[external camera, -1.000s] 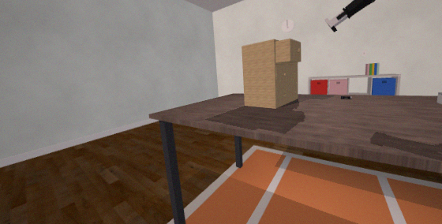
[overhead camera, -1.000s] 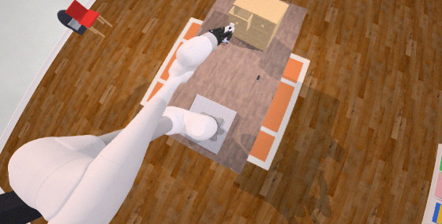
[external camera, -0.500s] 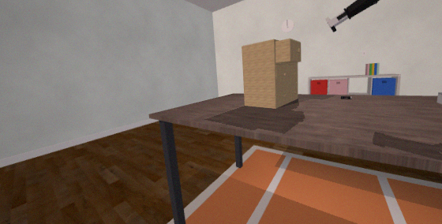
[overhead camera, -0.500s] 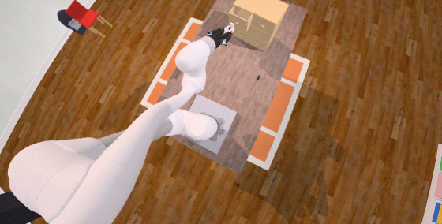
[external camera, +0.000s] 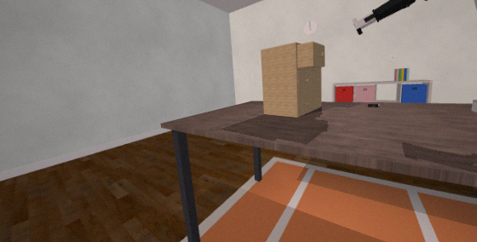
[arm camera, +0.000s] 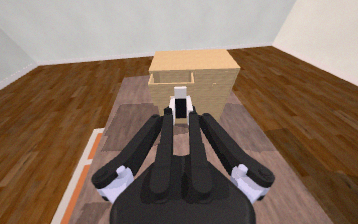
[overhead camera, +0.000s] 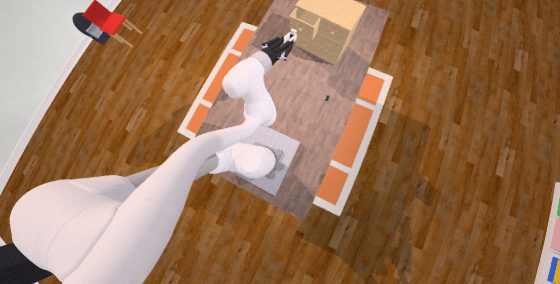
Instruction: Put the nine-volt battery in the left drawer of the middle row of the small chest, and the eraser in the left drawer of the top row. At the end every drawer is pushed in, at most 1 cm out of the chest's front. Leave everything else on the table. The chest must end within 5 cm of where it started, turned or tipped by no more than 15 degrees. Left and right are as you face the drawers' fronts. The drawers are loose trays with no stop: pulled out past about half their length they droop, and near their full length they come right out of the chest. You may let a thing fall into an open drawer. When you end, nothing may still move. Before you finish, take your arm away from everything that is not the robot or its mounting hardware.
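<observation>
gripper: clenched on a small white block, most likely the eraser, pinched between the finger pads so only its end sticks out ahead, ready to drop free.
height: carried high above the table, well over the chest, so nothing gets bumped on the way.
top-left drawer: pulled partway out, mouth open upward; seemingly waiting to catch the eraser.
aim: fingers tilted down toward that drawer, not yet over it.
battery: probably the small dark thing lying on the table, well apart from the chest; too small to be sure.
other drawers: look pushed in.
</observation>
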You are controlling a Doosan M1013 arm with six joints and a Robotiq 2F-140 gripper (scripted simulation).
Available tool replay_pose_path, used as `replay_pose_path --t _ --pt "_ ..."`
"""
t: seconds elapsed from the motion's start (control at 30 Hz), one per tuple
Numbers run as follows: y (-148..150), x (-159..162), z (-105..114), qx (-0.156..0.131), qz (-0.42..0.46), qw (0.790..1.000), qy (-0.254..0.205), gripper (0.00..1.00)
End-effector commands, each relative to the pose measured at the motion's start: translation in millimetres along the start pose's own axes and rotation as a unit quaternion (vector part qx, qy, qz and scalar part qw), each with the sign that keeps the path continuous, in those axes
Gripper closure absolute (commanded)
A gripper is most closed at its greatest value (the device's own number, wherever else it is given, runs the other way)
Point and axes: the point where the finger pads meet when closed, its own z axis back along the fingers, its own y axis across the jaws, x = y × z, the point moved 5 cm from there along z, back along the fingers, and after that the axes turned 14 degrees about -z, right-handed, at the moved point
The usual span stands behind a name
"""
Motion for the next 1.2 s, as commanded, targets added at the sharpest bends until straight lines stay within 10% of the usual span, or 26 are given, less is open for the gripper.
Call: replay_pose_path --t 0.0,1.17 --pt "1 1 0 -0.004 -0.001 1.000 0.007 0.89" --pt "-2 -9 -28 -0.004 -0.001 1.000 0.008 0.89"
